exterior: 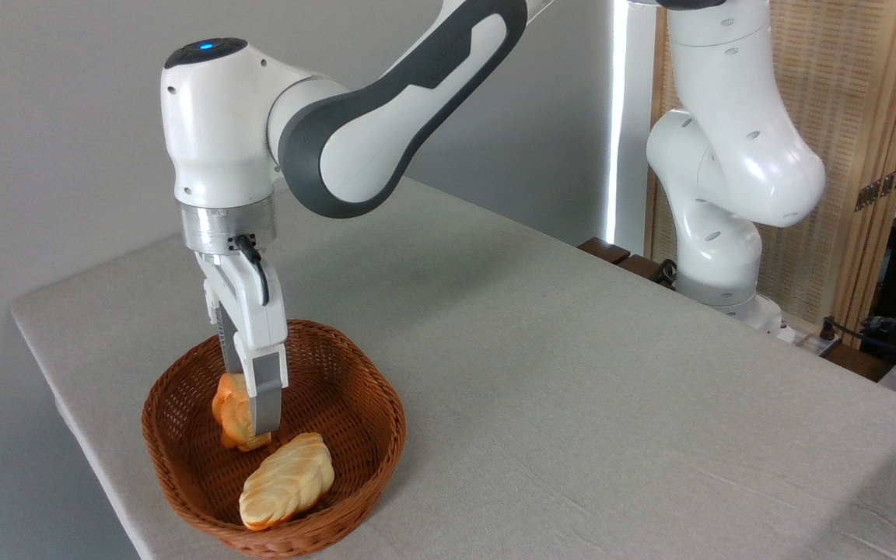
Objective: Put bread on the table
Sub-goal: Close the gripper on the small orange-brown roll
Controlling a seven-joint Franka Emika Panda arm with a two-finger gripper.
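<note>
Nearest the camera, at about six o'clock inside the brown woven wicker basket, lies the longer, pale cream-yellow ridged loaf, which I leave alone. Just behind it, toward eleven o'clock from the loaf, stands the small stubby orange-golden bread piece, tilted up on end. My two-finger gripper reaches straight down into the basket with its fingers wide open at that bread. One finger covers its right side; the other is mostly hidden behind it, and the grip is not yet on.

So the task is at its opening stage by my reckoning: the bread is not yet taken hold of and sits low within the basket, perhaps touching the bottom, and none of it has reached the large grey-beige cloth-covered table.

What is left is the grip, the lift over the rim, the carry, and the set-down. The basket wall rises all around, so I must go up before going sideways. The table's edge runs close at seven and nine o'clock of the basket, with little margin. Toward two and three o'clock the cloth lies wide and bare, well apart from my own white arm base at the far right.
</note>
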